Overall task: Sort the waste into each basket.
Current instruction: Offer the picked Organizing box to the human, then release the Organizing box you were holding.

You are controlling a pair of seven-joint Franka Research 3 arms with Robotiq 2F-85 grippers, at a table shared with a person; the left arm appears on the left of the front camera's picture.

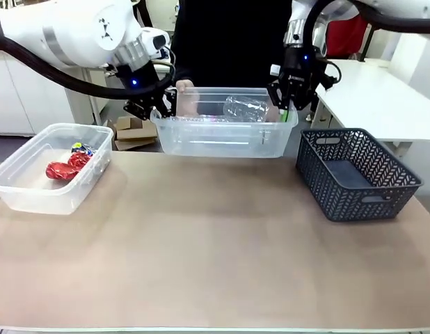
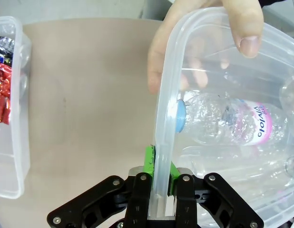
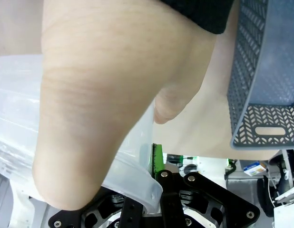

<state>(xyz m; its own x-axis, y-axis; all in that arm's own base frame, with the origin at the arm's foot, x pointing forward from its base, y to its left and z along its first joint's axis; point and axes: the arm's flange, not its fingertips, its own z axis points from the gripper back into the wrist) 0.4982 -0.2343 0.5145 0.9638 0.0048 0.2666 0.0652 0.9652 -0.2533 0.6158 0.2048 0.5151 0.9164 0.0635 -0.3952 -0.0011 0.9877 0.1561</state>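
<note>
A clear tub (image 1: 222, 142) hangs above the table's far edge with a crushed clear bottle (image 1: 244, 109) inside. My left gripper (image 1: 161, 106) is shut on its left rim, and in the left wrist view the green pads (image 2: 149, 164) pinch the rim (image 2: 166, 118) beside the bottle (image 2: 232, 123). My right gripper (image 1: 284, 111) is shut on the right rim, also seen close up as the right gripper (image 3: 154, 175). A person's hand (image 2: 185, 47) grips the rim, and another hand (image 3: 113, 85) rests on the other end. Red wrappers (image 1: 62, 169) and a multicoloured packet (image 1: 81, 148) lie in a second clear tub (image 1: 34, 188).
The dark slate-blue lattice basket (image 1: 382, 188) stands at the right of the table with nothing in it, and it appears again in the right wrist view (image 3: 266, 71). The brown tabletop (image 1: 215, 257) stretches bare toward the front. A white table (image 1: 382, 104) stands behind at right.
</note>
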